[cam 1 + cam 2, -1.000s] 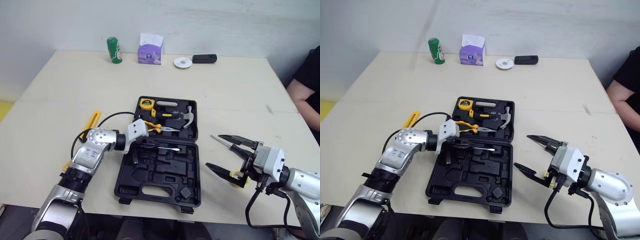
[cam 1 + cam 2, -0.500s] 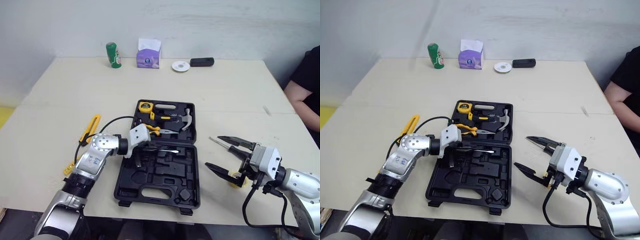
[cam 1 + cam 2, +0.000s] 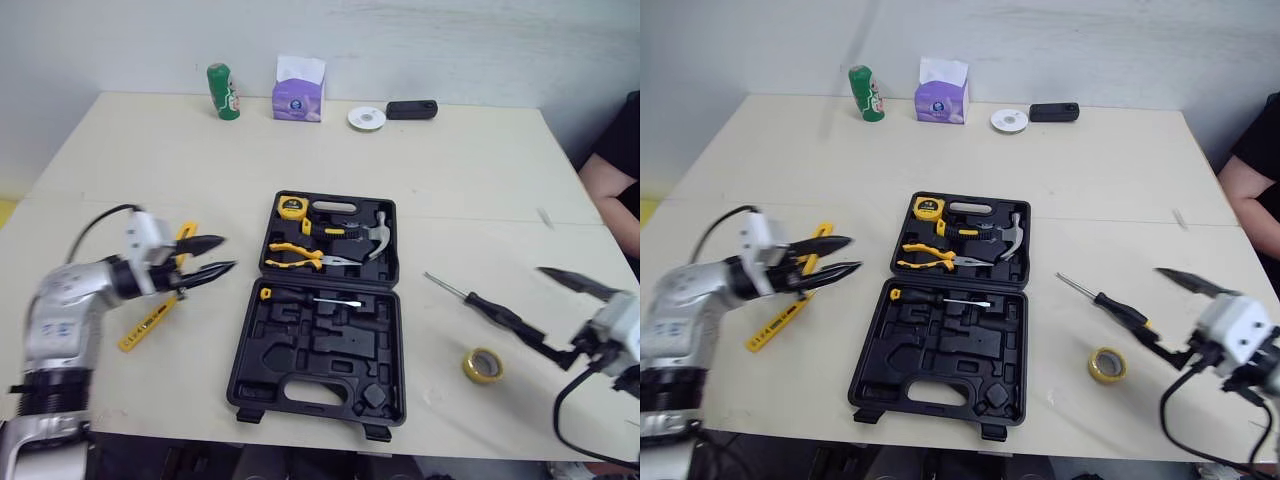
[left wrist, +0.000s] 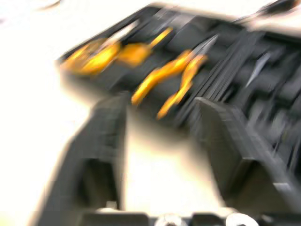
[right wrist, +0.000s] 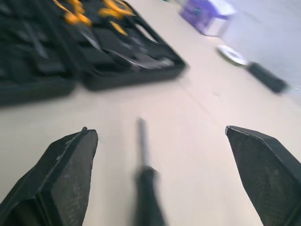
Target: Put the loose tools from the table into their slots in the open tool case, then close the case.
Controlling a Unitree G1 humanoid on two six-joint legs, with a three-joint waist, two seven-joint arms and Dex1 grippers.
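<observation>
The black tool case lies open mid-table. Its far half holds a yellow tape measure, yellow-handled pliers and a hammer. A slim screwdriver with a yellow end lies in the near half. My left gripper hovers left of the case, open and holding nothing, over a long yellow tool. On the table right of the case lie a black screwdriver and a yellow tape roll. My right gripper stands wide open just right of them; the right wrist view shows the black screwdriver lying ahead between its fingers.
Along the far edge stand a green can, a purple tissue box, a white disc and a black oblong object. A person's arm shows at the right edge. Bare table surrounds the case.
My left gripper has pulled out of the case to the left and opened; the slim screwdriver stays in the case. My right arm has drawn back to the right, uncovering the tape roll.
</observation>
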